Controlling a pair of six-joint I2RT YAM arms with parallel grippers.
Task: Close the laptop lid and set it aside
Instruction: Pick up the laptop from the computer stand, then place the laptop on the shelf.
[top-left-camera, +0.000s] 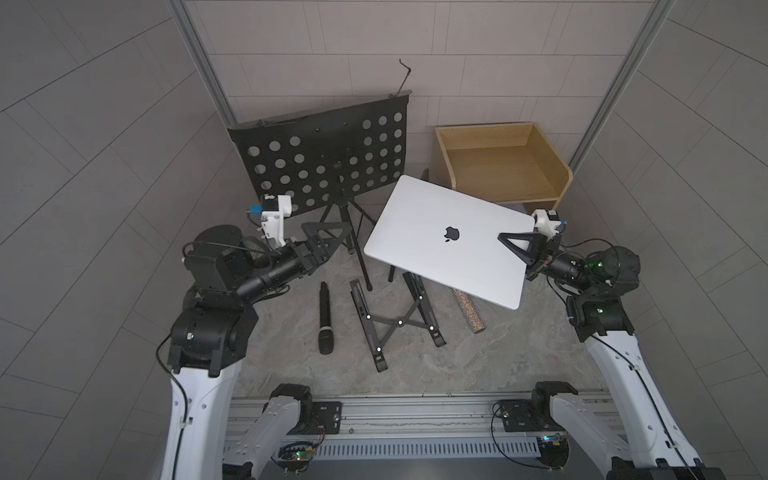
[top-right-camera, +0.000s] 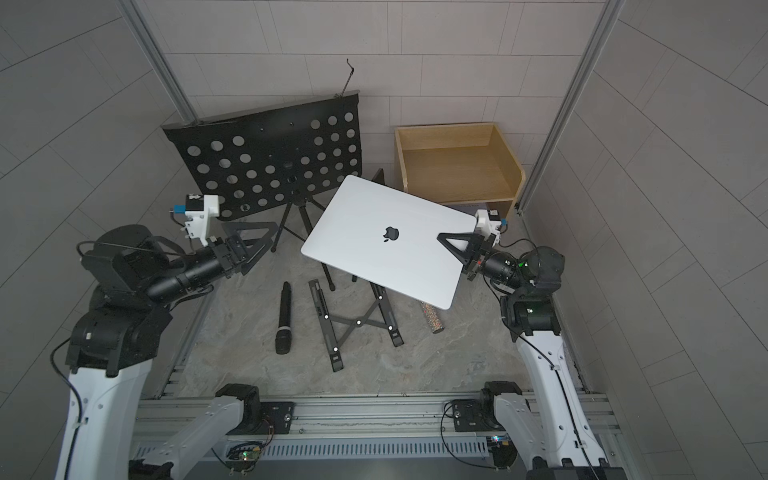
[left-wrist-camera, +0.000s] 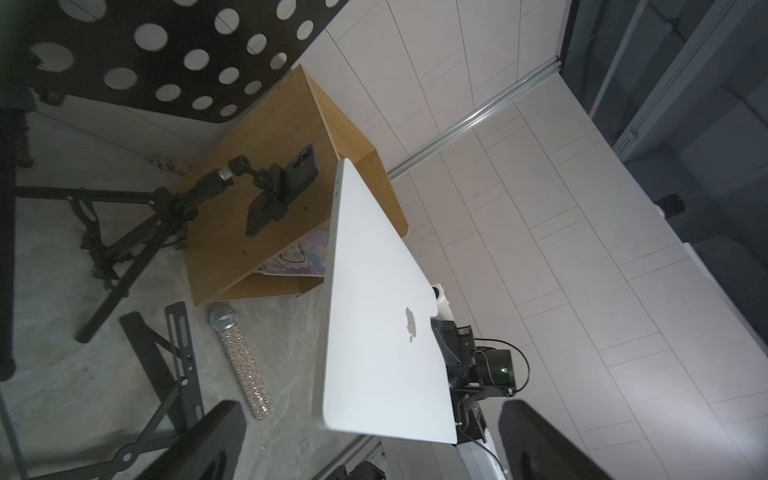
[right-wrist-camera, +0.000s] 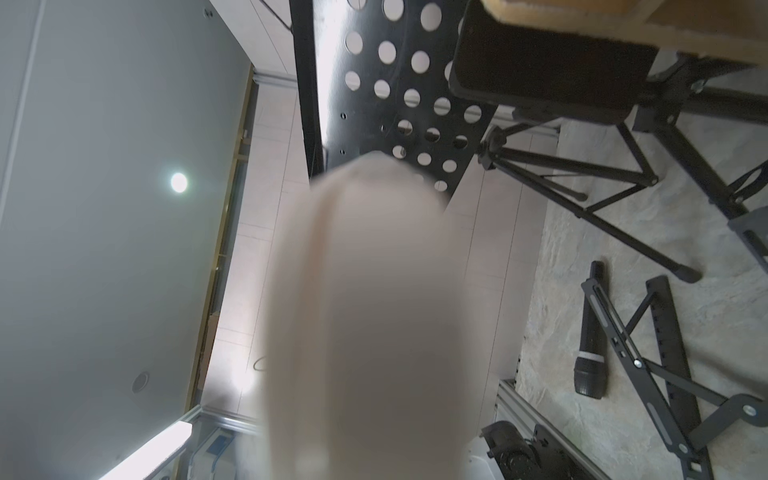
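Now the laptop (top-left-camera: 436, 237) is up in the air, well clear of the tabletop (top-left-camera: 498, 357). Its lid (top-right-camera: 353, 220) is shut flat on the base, with the grey apple logo facing up in both top views. It sits skewed, one corner pointing toward the back wall.

The right claw (top-left-camera: 505, 239) is clamped on the laptop's right-hand edge. One black triangular finger lies on top of the lid, its tip just short of the logo. The other finger is underneath, hidden by the shell. From the right wrist, the laptop is only a pale blur (right-wrist-camera: 361, 311) filling the middle of the picture.

Over on the other side, the left claw (top-left-camera: 328, 241) stands off the laptop's left corner without touching it. Its jaws are spread wide and hold nothing. In the left wrist view both dark fingers (left-wrist-camera: 208, 444) frame the bottom of the picture, with the closed laptop (left-wrist-camera: 374, 311) beyond them.

Down on the tabletop, the black folding stand (top-left-camera: 399, 322) lies partly beneath the laptop. A black microphone (top-left-camera: 324, 320) rests just to its left. A glittery microphone (top-left-camera: 469, 311) pokes out from under the laptop's near corner. The perforated music stand (top-left-camera: 324, 158) rises at the back left. At the back right sits the wooden box (top-left-camera: 557, 166), its front edge overlapped by the laptop in both top views.
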